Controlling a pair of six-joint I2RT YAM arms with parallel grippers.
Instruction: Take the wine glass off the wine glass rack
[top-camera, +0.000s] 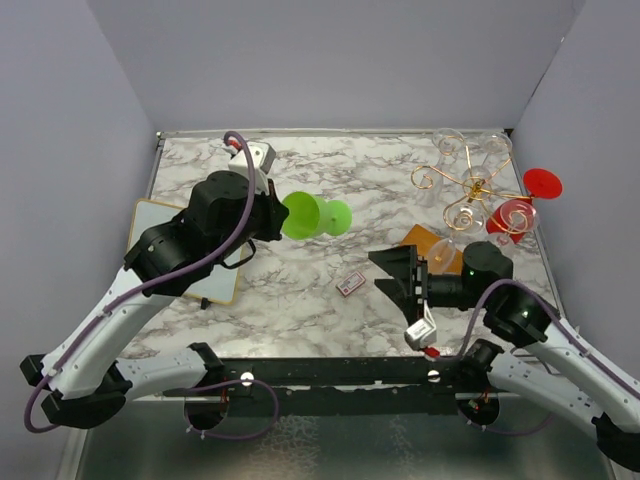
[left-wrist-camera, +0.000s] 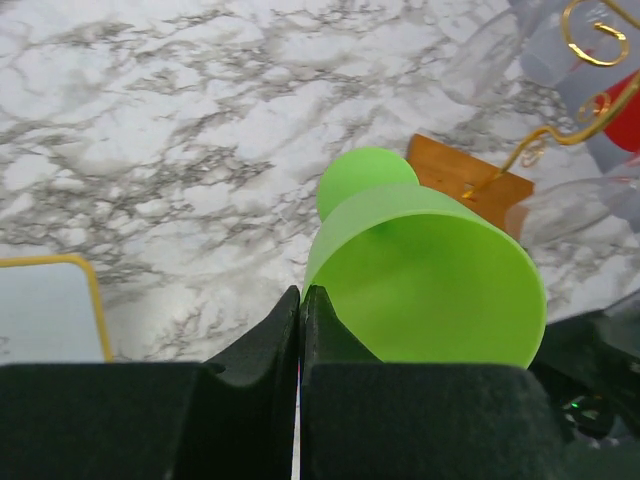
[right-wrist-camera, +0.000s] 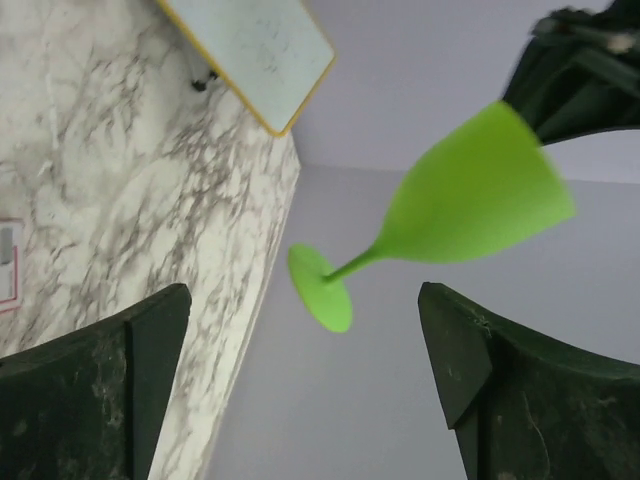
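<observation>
Green wine glass (top-camera: 312, 215) off the wine glass rack (top-camera: 478, 185), clamped at its rim in the left gripper (top-camera: 283, 215).
Glass lies level, foot toward 3 o'clock, rack well apart that way; right gripper (top-camera: 395, 272) at 5 o'clock, jaws apart, empty.

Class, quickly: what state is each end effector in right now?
Left end effector: closed, holding the green wine glass by its rim.
Right end effector: open, holding nothing.

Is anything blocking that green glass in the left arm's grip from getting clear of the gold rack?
Nothing visible. The green wine glass, pinched at its rim by the left gripper, hangs apart from the wine glass rack, only bare table between them. The open right gripper sits aside.
</observation>
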